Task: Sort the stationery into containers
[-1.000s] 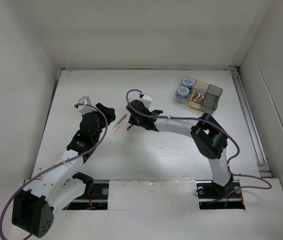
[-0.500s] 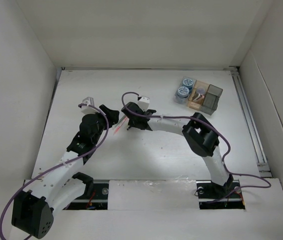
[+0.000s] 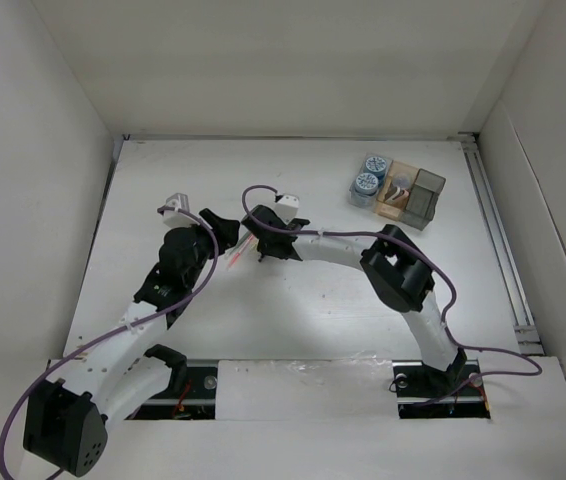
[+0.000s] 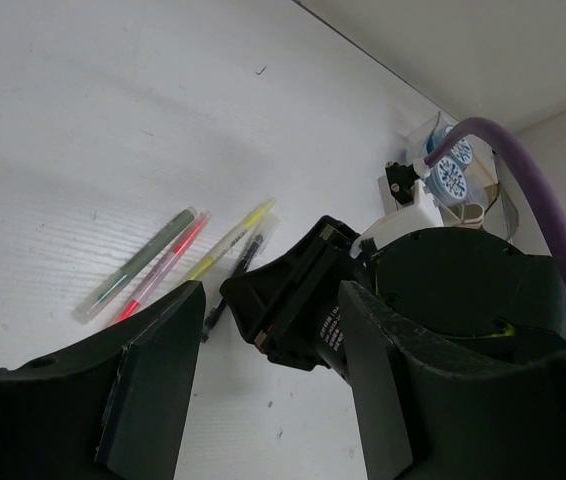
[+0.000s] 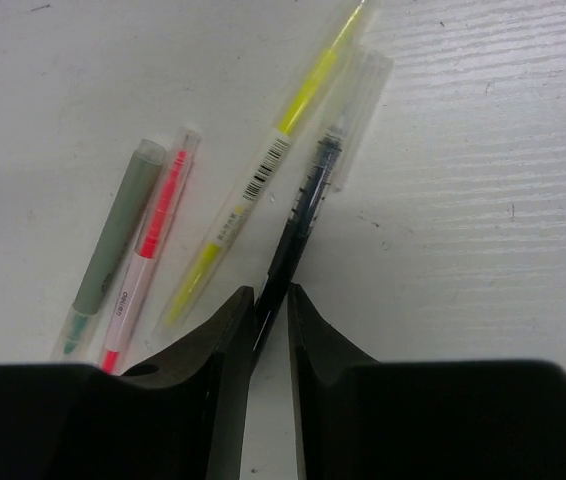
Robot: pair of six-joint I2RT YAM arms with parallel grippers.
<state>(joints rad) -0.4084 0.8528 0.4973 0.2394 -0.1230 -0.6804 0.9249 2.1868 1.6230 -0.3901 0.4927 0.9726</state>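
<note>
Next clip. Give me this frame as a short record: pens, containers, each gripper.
pens: four loose on the table, side by side: grey-green pen, pink pen, yellow pen, dark pen
right gripper: jaws narrowly apart astride the dark pen's near end; pen lies flat
left gripper: open, empty, left of the pens
containers: joined boxes, far right; two blue cylinders in the left end
pens sorted: none yet

White table (image 3: 313, 320), plain white walls (image 3: 293, 60) 3 sides, metal rail (image 3: 500, 240) rt edge
</note>
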